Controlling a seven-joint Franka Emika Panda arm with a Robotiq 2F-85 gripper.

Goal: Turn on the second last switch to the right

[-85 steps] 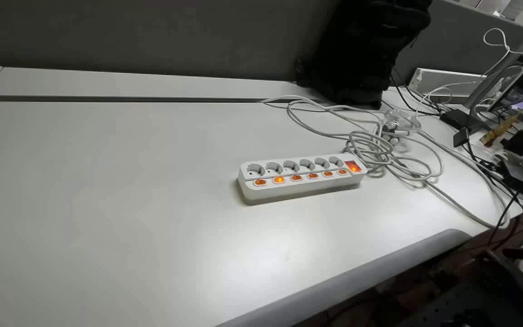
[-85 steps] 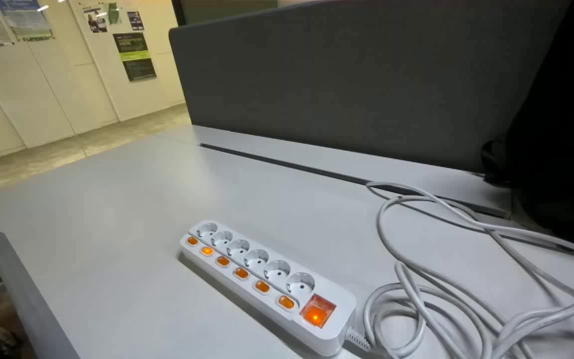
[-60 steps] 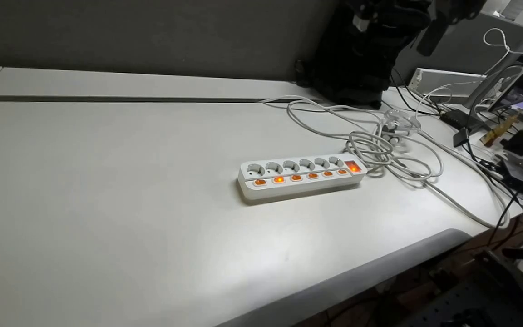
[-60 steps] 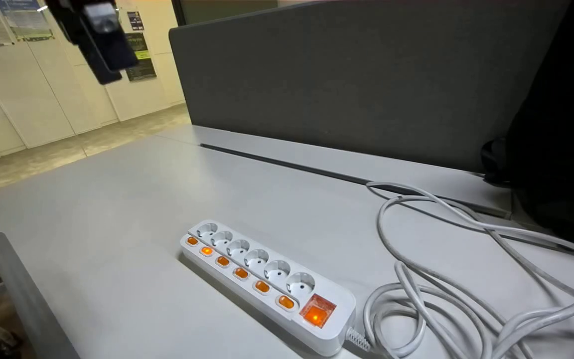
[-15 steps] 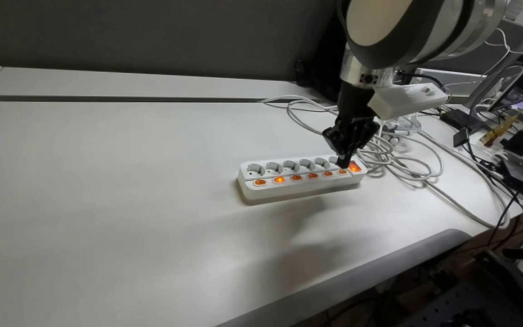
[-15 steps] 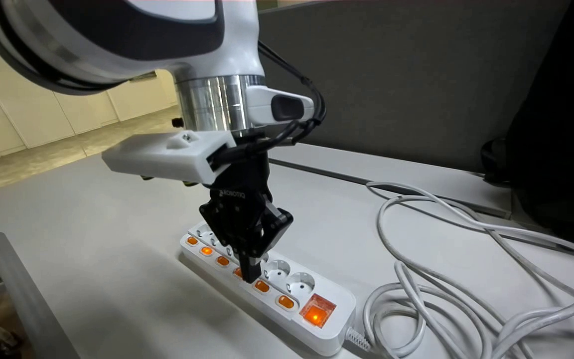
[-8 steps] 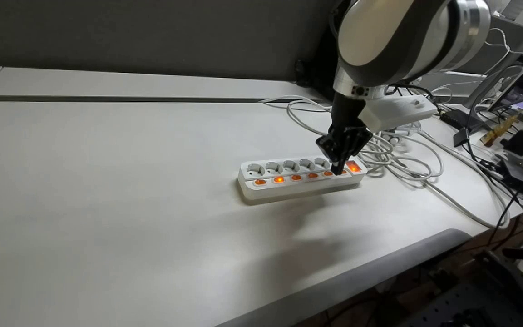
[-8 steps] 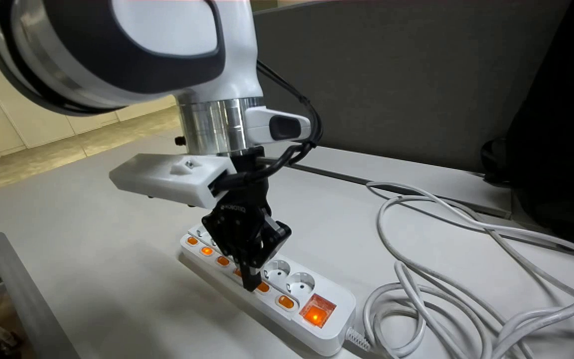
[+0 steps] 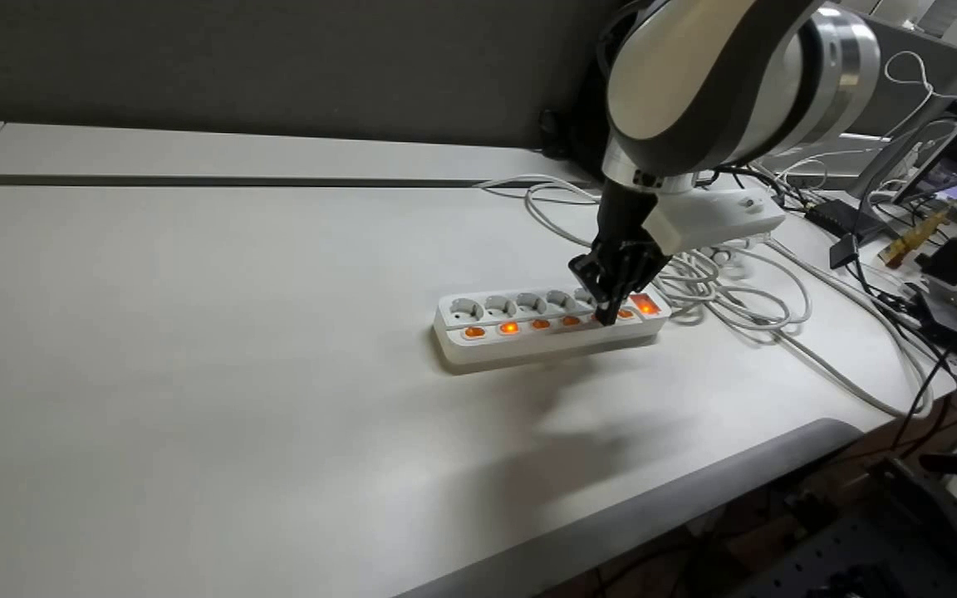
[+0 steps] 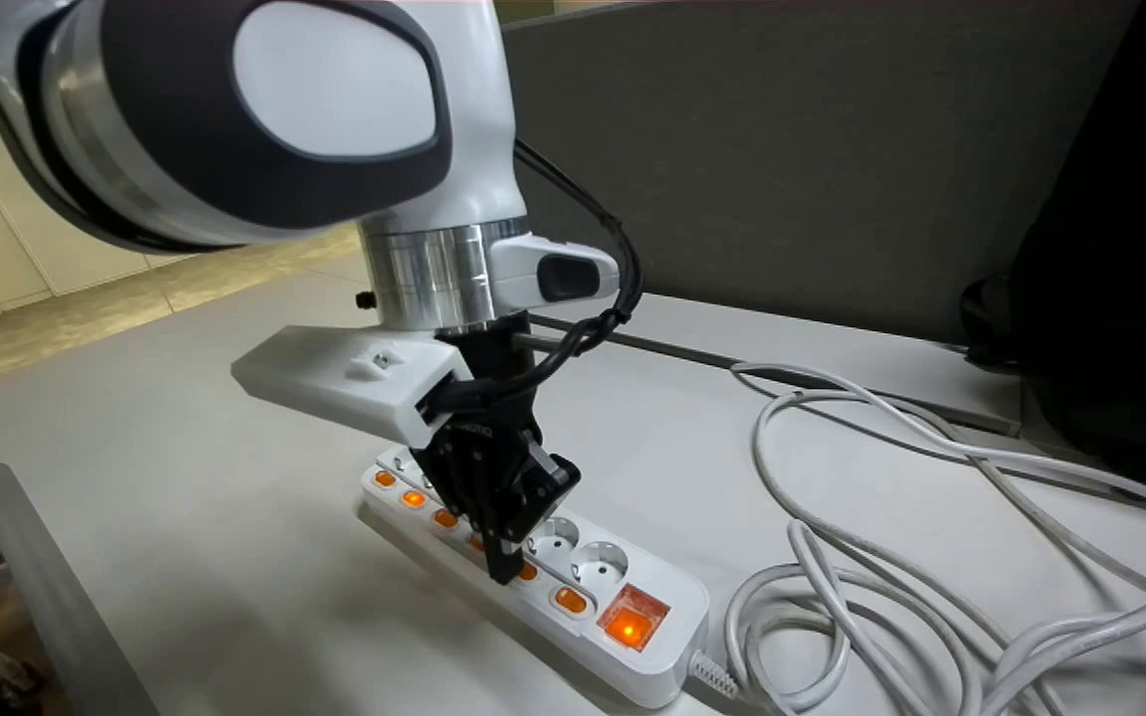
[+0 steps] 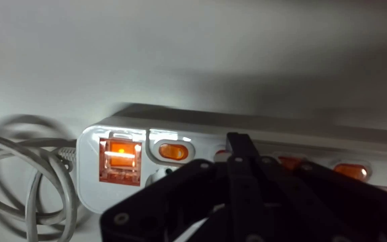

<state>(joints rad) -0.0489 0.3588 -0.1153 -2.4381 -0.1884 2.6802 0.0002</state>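
A long white power strip lies on the table, with a row of small orange switches. My gripper points down onto the second last switch, beside the end switch. Its black fingertips are together, with nothing between them. In an exterior view the gripper covers most of the second last switch. Only a sliver of that switch shows left of the gripper in the wrist view. The tips appear to touch it; whether it is pressed or lit, I cannot tell.
The large main switch glows at the cable end. Near the far end, one small switch is lit. Coiled grey cable lies close to the strip. A dark partition and a black bag stand behind.
The arm has come into view and lowered. Over the last second the gripper moved down and across onto the second last switch. The strip has just shifted very slightly.
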